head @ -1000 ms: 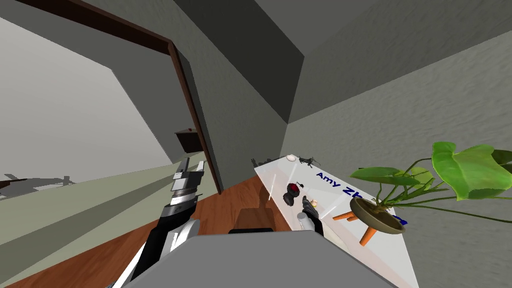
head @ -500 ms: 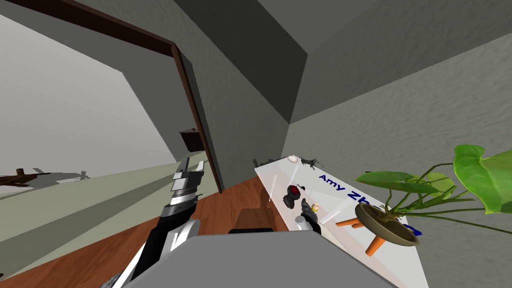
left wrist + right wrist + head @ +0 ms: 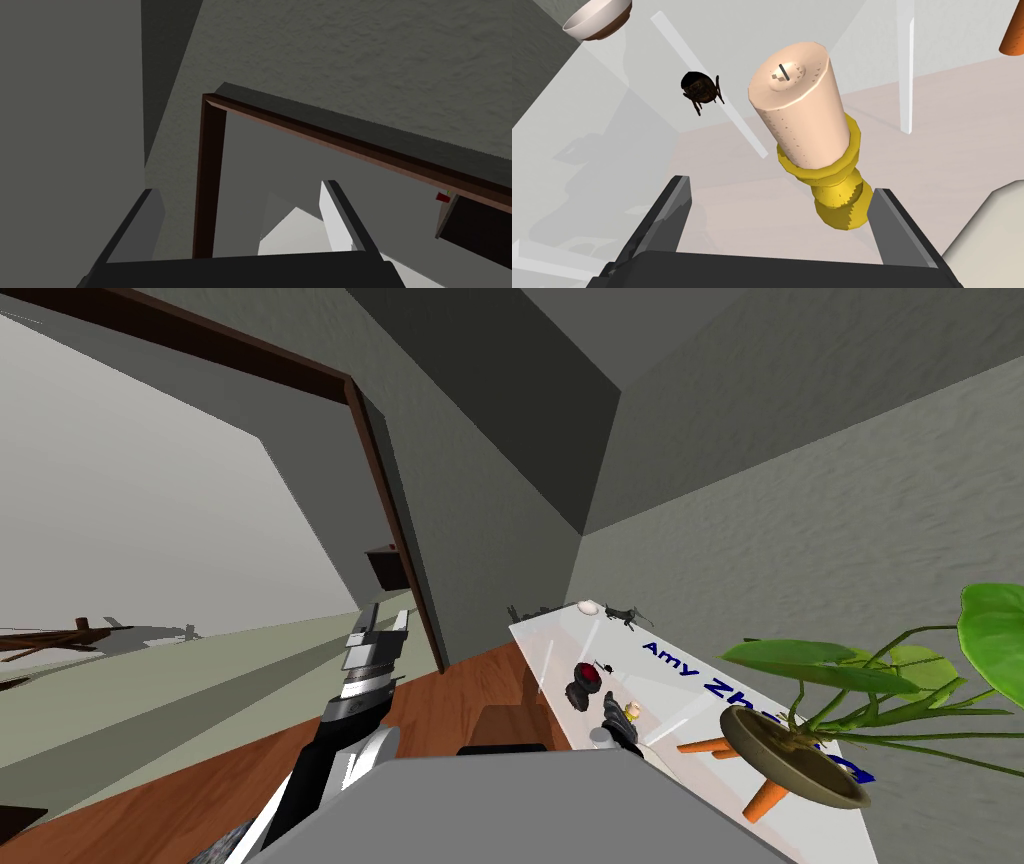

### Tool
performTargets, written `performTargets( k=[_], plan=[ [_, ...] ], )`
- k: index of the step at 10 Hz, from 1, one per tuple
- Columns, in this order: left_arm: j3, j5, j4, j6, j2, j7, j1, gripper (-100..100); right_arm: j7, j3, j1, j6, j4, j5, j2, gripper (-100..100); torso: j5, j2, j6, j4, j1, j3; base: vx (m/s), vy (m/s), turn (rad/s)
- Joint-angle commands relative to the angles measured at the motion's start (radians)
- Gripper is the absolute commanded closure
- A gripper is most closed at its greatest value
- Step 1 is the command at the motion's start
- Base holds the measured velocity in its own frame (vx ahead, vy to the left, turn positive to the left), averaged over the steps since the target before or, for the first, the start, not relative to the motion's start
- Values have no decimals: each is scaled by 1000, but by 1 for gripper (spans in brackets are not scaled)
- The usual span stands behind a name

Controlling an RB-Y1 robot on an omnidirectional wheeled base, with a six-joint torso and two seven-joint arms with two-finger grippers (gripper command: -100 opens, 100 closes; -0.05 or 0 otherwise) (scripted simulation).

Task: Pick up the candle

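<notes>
Candle (image 3: 630,712): one, standing on the white glass-topped table (image 3: 560,638).

Head view: one dark red round ornament (image 3: 585,678) and one potted green plant (image 3: 790,738) also on the table. Right gripper (image 3: 609,703) over it; left gripper (image 3: 383,621) well off it.

Left wrist view: fingers spread.

Right wrist view: fingers (image 3: 672,210) spread, the candle's yellow holder between them. Candle is a peach cylinder with one dark wick. One dark beetle-like figurine (image 3: 699,89) and one white bowl (image 3: 597,17) on the table.

The pale peach cylinder candle (image 3: 797,110) looks smooth and waxy, with a soft sheen along its top edge. Its yellow stepped holder (image 3: 834,197) reads matt and faceted. The pale see-through worktop (image 3: 612,150) is glassy, reflective. The reddish-brown floor (image 3: 450,693) looks like polished wood; the grey walls (image 3: 800,508) look rough, stippled.
</notes>
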Motion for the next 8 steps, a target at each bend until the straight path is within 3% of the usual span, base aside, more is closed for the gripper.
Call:
performTargets(
  k=[1,3,5,6,8],
  plan=[
    [0,0,0,0,0,0,0,0,16,-8,12,8,-40,-2,7,-100,0,0,0,0,0,0,10,-20,-2],
    [0,0,0,0,0,0,0,0,68,-60,87,18,-125,10,71,-100,0,1,0,0,0,0,16,-62,130],
    [0,0,0,0,0,0,0,0,68,-60,87,18,-158,10,71,-100,0,-1,0,0,-2,-1,24,-53,21],
    [0,0,0,0,0,0,0,0,94,-86,124,23,-192,16,104,-100,0,-1,0,0,0,0,17,-45,87],
    [0,0,0,0,0,0,0,0,94,-86,124,23,-217,16,104,-100,0,0,0,0,0,0,9,-32,28]
  ],
)
